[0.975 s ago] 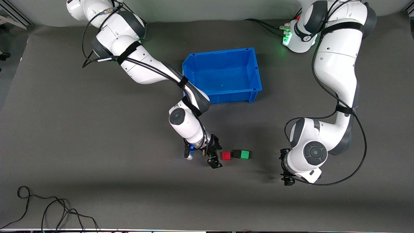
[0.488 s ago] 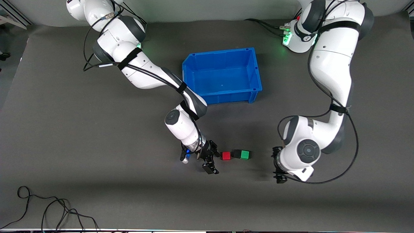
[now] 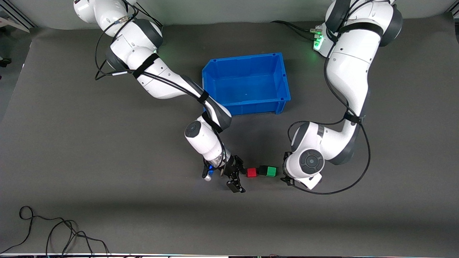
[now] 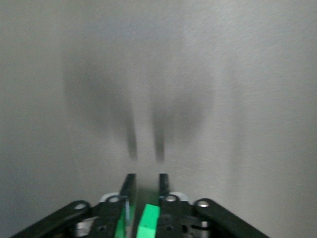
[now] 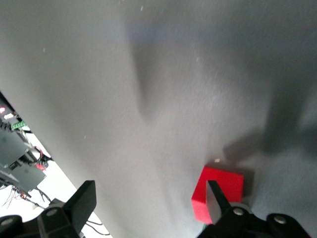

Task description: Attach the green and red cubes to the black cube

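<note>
Front view: left gripper [image 3: 285, 175] is hidden under its wrist beside green cube [image 3: 272, 171]; fingers nearly closed. Right gripper [image 3: 237, 175] is spread beside red cube [image 3: 251, 172]; black cube [image 3: 263, 170] is between.

A: Any readable text, labels, brands, numbers or signs?

B: None. Checked front view and both wrist views. No lettering legible on the blue bin [image 3: 247, 84], the cubes, the arms or the table [image 3: 71, 150].

A: The lit spots above the bin, toward the left arm's end?

B: Green glow and a red dot on the left arm's base [image 3: 317, 41]. Lights only, no characters to be read.

A: Right wrist view, the hardware at the edge?

B: Small parts with a red light [image 5: 15, 148]; any markings there are too small to read.
</note>
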Motion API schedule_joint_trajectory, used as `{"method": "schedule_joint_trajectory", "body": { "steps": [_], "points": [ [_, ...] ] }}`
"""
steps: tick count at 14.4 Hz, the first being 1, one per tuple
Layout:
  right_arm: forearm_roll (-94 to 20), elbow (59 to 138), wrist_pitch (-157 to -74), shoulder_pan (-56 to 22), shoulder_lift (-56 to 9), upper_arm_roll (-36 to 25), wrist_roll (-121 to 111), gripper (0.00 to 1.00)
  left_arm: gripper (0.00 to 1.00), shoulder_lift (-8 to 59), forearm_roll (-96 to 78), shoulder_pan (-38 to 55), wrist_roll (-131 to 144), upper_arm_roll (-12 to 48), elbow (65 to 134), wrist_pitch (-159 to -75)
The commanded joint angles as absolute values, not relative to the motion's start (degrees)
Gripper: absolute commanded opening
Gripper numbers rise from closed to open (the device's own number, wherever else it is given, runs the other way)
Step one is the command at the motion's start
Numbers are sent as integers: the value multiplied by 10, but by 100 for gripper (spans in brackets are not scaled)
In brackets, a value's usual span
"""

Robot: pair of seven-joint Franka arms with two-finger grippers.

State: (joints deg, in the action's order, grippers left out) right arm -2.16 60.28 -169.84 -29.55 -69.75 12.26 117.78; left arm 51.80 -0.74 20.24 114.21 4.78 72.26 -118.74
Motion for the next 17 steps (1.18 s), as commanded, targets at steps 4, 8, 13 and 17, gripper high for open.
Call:
{"method": "schedule_joint_trajectory", "body": {
  "steps": [4,8,13,17],
  "points": [
    [-9,564,-1708,-308,-731,125,1179,98,0,520,-17,219,1155,42,729,-1207],
    [-10,584,-1696,-305,-691,120,1181,99,0,514,-11,220,1144,41,723,-1197],
    [-8,791,-1693,-275,-507,105,1162,100,0,460,-8,155,992,39,681,-1136],
    [-8,951,-1693,-276,-370,70,1158,100,0,383,-11,70,766,38,644,-1007]
  ]
}}
